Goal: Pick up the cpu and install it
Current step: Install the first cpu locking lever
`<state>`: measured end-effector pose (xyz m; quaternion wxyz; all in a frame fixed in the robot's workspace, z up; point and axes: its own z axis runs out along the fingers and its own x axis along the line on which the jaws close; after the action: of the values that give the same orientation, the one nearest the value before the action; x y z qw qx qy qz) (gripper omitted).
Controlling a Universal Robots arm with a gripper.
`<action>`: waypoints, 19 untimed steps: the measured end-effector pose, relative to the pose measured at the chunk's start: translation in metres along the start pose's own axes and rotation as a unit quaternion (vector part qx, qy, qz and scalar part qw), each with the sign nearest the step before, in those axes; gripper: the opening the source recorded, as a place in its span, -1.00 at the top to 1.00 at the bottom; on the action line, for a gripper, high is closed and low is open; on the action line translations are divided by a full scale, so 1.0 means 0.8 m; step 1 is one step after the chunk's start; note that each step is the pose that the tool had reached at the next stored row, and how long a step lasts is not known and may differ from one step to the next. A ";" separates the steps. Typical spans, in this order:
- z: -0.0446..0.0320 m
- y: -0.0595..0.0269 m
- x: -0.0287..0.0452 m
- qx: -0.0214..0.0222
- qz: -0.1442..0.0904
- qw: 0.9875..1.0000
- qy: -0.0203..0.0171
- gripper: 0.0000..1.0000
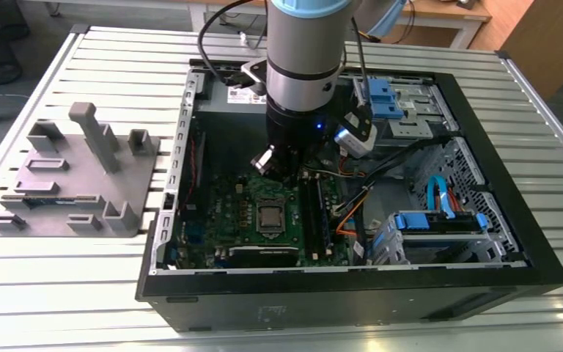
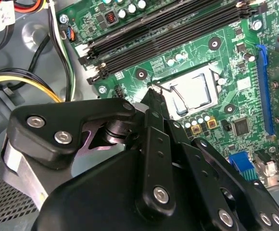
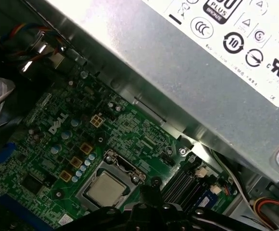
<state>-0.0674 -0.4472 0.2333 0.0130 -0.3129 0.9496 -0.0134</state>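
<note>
The cpu (image 1: 269,217) is a small square chip with a pale metal top. It lies flat in the socket of the green motherboard (image 1: 225,220) inside the open computer case (image 1: 360,297). Both wrist views show the cpu (image 2: 193,93) (image 3: 105,188) framed by the shiny socket bracket. My gripper (image 2: 151,92) hangs above the board just beside the socket, its black fingers (image 2: 155,126) drawn together to a narrow tip with nothing between them. The exterior view has the gripper (image 1: 273,167) under the arm's wrist, above the board's rear part.
A grey plastic block with upright posts (image 1: 71,180) stands on the slatted table at the exterior view's left. Inside the case are the grey power supply (image 3: 202,57), black memory slots (image 2: 168,29), orange and yellow cables (image 1: 345,220) and blue drive brackets (image 1: 438,220).
</note>
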 end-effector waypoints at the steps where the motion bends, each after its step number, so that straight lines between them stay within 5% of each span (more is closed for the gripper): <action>1: 0.0002 0.000 0.0001 0.001 0.002 1.000 0.001 0.79; 12: 0.0004 0.000 0.0003 0.001 0.009 1.000 0.001 0.79; 19: 0.0015 -0.001 0.0013 0.006 0.016 1.000 0.004 0.79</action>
<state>-0.0675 -0.4488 0.2321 0.0107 -0.2972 0.9546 -0.0199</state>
